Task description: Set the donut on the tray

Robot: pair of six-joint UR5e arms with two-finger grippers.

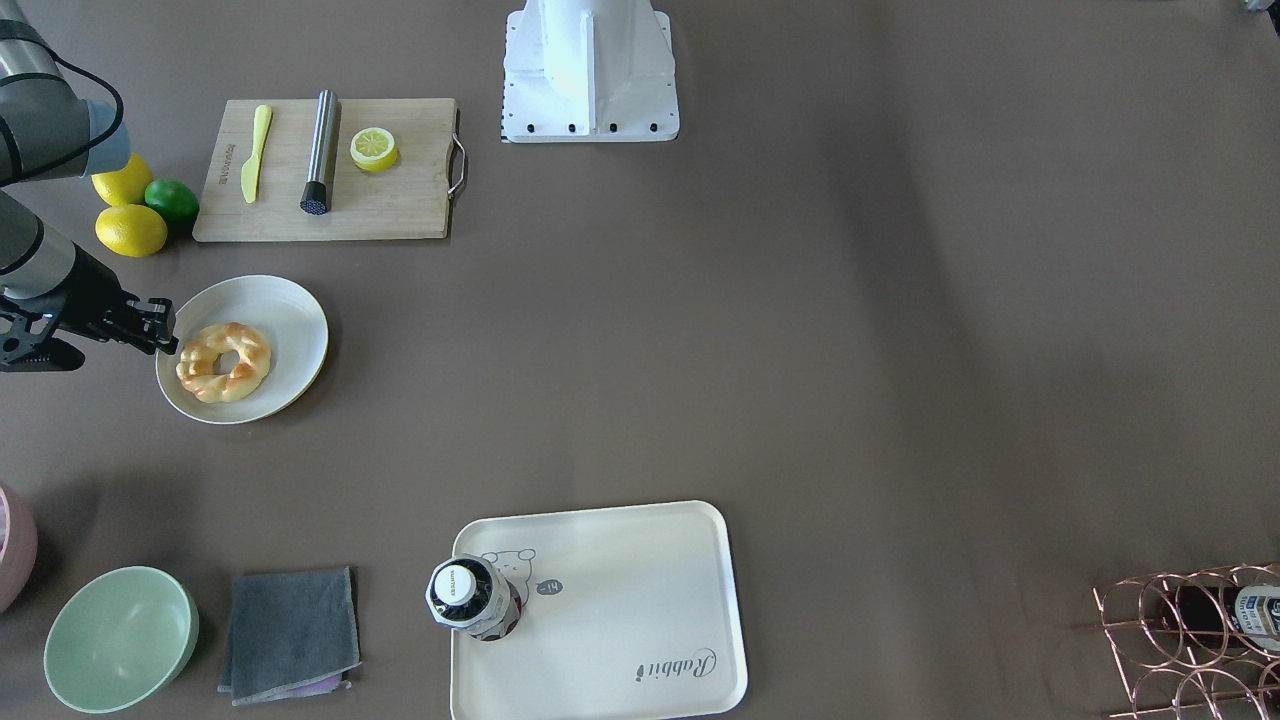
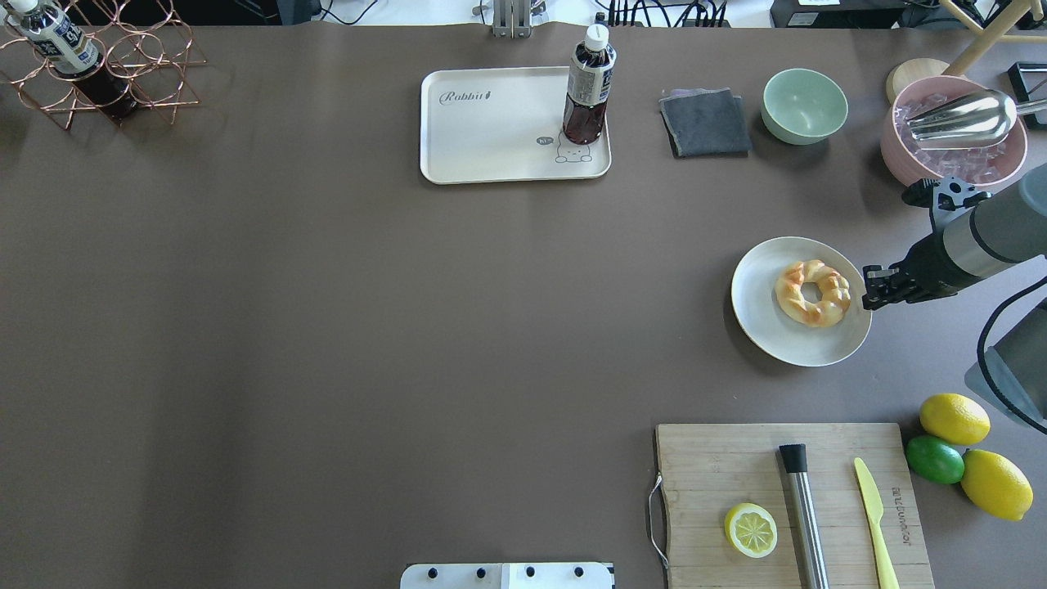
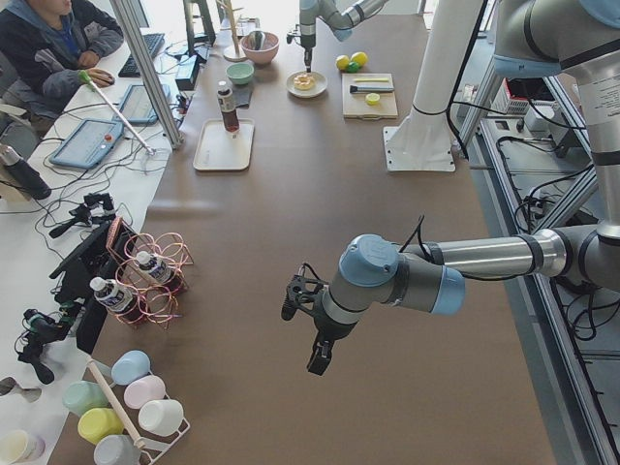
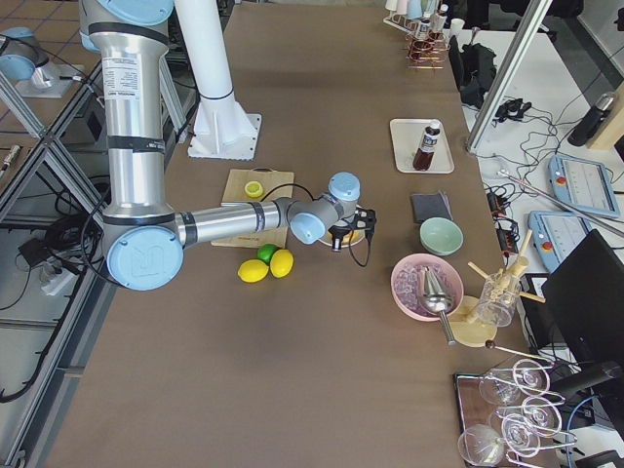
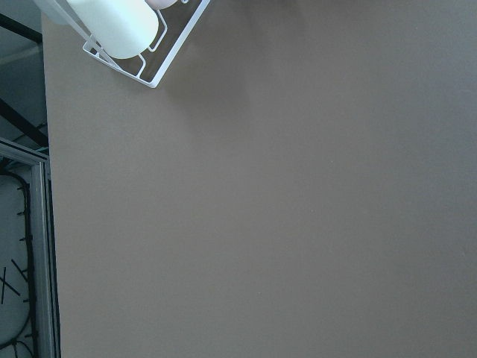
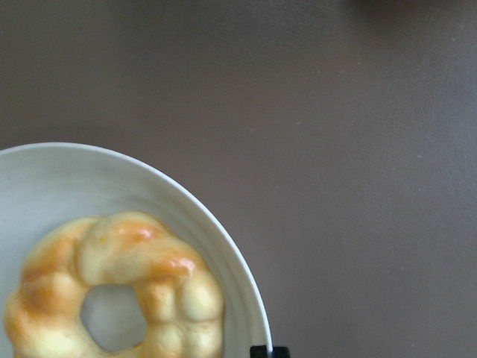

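The donut (image 1: pixel 224 361) is a golden braided ring lying on a round white plate (image 1: pixel 290 320). It also shows in the overhead view (image 2: pixel 813 293) and fills the lower left of the right wrist view (image 6: pixel 127 253). My right gripper (image 1: pixel 166 326) points down over the plate's rim, just beside the donut and apart from it, and its tips are closed on the rim. The cream tray (image 1: pixel 620 600) with the "Rabbit" script lies far across the table (image 2: pixel 491 131), with a dark drink bottle (image 1: pixel 470 597) standing on its bear corner. My left gripper (image 3: pixel 317 366) hovers over bare table far away; I cannot tell whether it is open or shut.
A wooden cutting board (image 2: pixel 720 458) holds a lemon half (image 2: pixel 751 530), a metal cylinder and a yellow knife. Two lemons and a lime (image 2: pixel 935 459) lie beside it. A green bowl (image 2: pixel 805 105), a grey cloth (image 2: pixel 705 123), a pink ice bucket (image 2: pixel 953 143) and a copper wire rack (image 2: pixel 106 69) line the far edge.
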